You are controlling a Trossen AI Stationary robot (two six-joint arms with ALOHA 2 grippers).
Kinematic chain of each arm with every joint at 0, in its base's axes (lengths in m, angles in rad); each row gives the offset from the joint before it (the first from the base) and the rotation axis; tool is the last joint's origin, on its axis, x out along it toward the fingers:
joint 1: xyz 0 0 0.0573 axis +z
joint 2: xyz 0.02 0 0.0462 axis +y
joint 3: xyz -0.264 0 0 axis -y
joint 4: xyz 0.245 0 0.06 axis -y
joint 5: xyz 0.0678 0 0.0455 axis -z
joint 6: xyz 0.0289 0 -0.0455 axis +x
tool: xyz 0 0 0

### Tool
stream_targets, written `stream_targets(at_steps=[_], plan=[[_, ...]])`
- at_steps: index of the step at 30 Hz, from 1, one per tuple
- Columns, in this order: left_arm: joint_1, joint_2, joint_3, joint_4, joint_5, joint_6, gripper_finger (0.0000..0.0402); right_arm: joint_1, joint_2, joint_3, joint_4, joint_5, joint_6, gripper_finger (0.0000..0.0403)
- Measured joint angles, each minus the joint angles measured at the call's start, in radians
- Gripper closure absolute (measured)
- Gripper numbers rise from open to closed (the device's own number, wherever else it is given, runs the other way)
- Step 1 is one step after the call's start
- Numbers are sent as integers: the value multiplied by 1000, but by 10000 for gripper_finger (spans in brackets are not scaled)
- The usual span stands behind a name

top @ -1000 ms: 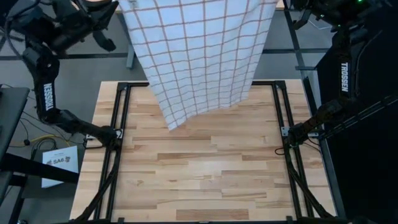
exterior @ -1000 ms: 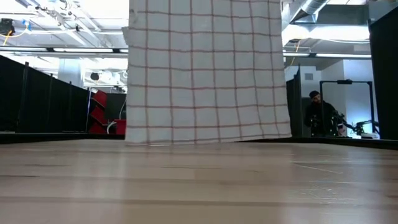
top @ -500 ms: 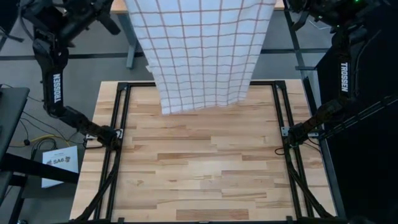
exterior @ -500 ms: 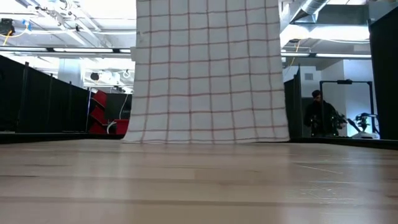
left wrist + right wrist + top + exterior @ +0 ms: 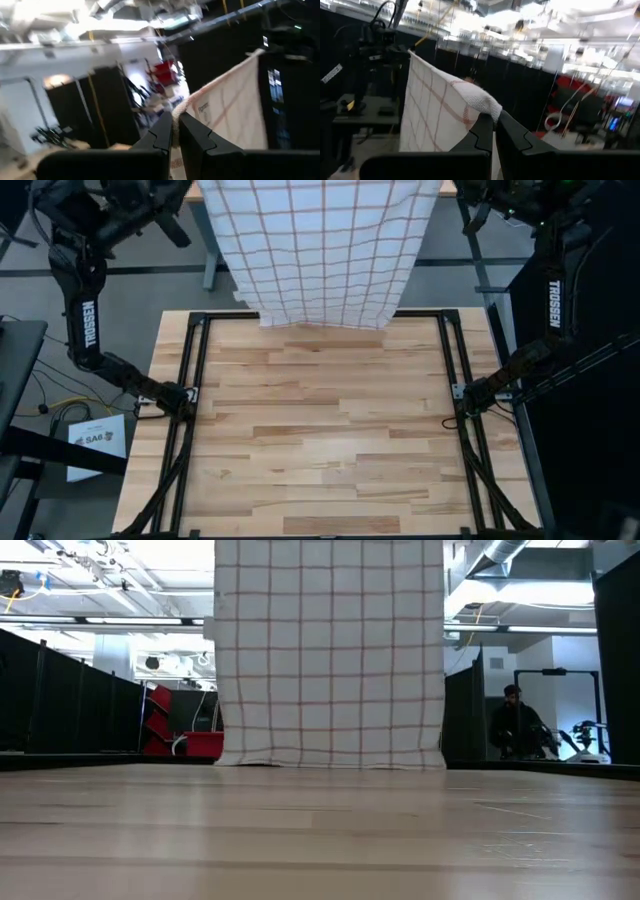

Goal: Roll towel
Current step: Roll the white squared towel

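The white towel with a thin reddish grid (image 5: pixel 320 250) hangs spread out above the table's far edge; in the low view (image 5: pixel 330 650) its bottom hem sits about at table level, far off. My left gripper (image 5: pixel 176 122) is shut on one upper corner of it, my right gripper (image 5: pixel 494 120) on the other. Both grippers are outside the high view; only the arms show at its top corners. My left gripper pinches an upper corner of the towel (image 5: pixel 181 106) between its two fingers; a small white tag (image 5: pixel 202 109) shows beside them. The cloth hangs down and away from the fingers, spread flat. My right gripper pinches the other upper corner (image 5: pixel 487 106), bunched between its two fingers. The cloth runs from there toward the other arm and hangs below.
The wooden tabletop (image 5: pixel 320 430) lies bare inside a black metal frame (image 5: pixel 185 410). A person stands in the room beyond the table at the right of the low view (image 5: pixel 515 725). A white paper lies on the floor at the table's left (image 5: pixel 95 440).
Both arms have carried the towel toward the table's far edge. Its lower hem, which hung slanted over the far part of the tabletop, has drawn back to the far edge and now hangs level and straight.
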Motion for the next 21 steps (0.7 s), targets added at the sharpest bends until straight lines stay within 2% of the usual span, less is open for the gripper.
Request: stream_targets(at_steps=[5,11,21], plan=[[-27,-34,1,-169,37,12,393,69,-2,0,-175,-7,-95,403],[-87,-92,1,-271,39,-2,393,168,-21,0,-226,14,-111,403],[-210,-175,-6,-393,23,-100,393,298,-90,0,-451,140,-123,403]])
